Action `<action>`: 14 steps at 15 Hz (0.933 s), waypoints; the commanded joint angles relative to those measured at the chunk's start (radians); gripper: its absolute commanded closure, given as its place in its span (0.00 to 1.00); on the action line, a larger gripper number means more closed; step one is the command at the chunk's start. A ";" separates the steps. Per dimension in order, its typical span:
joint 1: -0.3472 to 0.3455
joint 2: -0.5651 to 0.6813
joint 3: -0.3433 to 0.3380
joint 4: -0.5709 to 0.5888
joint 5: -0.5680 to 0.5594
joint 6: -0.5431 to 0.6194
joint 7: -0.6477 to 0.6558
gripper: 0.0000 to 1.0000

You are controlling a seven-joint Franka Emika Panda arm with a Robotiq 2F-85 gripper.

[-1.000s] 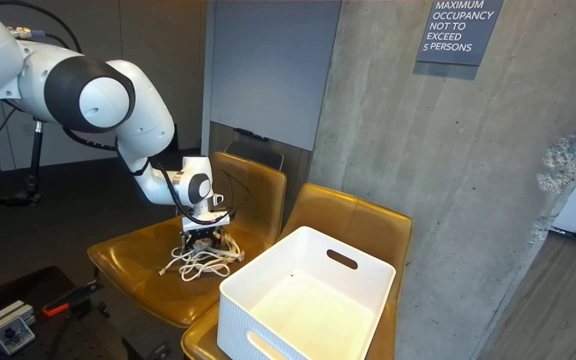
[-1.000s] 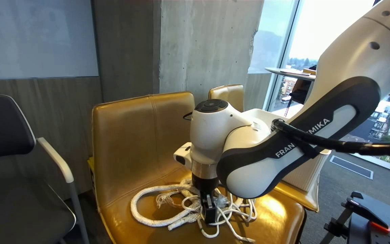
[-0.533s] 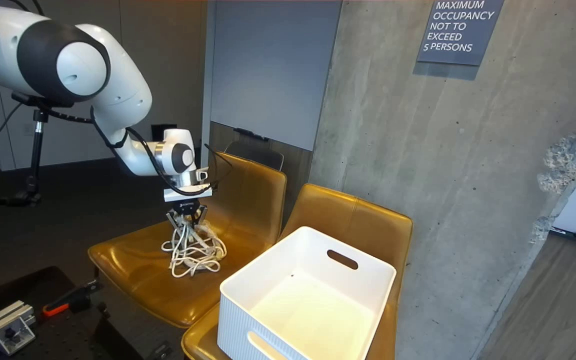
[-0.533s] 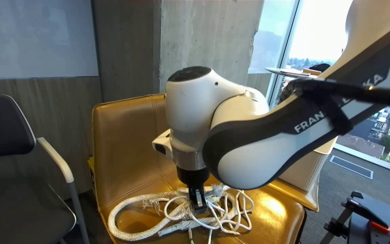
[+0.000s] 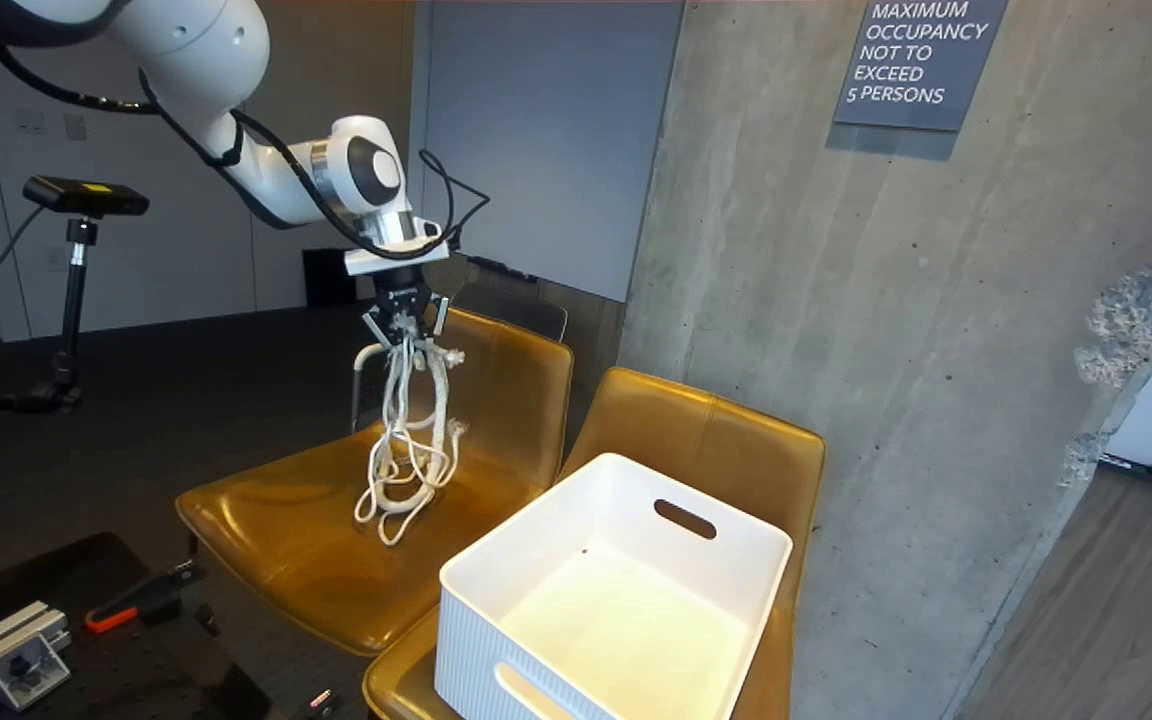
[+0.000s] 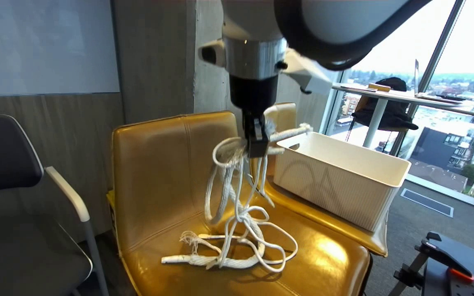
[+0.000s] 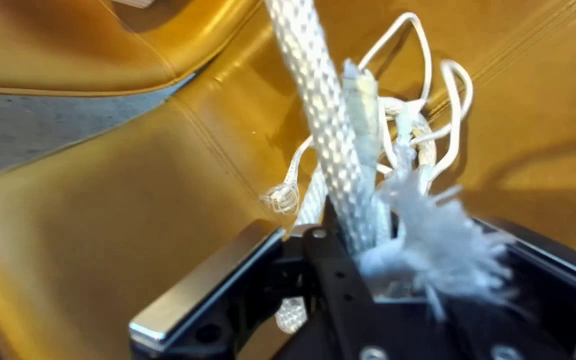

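Wrist view: jaws pinch white rope (image 7: 334, 130) above a tan seat (image 7: 523, 105)

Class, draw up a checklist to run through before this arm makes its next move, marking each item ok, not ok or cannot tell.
1. Grip: ok. The gripper is closed on the white ropes.
2. Bundle tidy: not ok. The ropes dangle in a loose tangle, and a frayed end sticks out at the grip.
3. Ropes off the chair seat: cannot tell. They hang low over it; contact is unclear.
4. Bin upright: ok. It stands on the neighbouring chair, open side up.
5. Gripper above the bin: not ok. It is over the other chair's seat.
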 commanded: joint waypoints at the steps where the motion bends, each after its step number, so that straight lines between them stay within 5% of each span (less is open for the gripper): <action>1: -0.027 -0.141 -0.008 0.004 -0.050 -0.088 0.030 0.96; 8: -0.156 -0.329 -0.046 0.103 -0.095 -0.215 -0.007 0.96; 14: -0.306 -0.359 -0.122 0.286 -0.116 -0.261 -0.132 0.96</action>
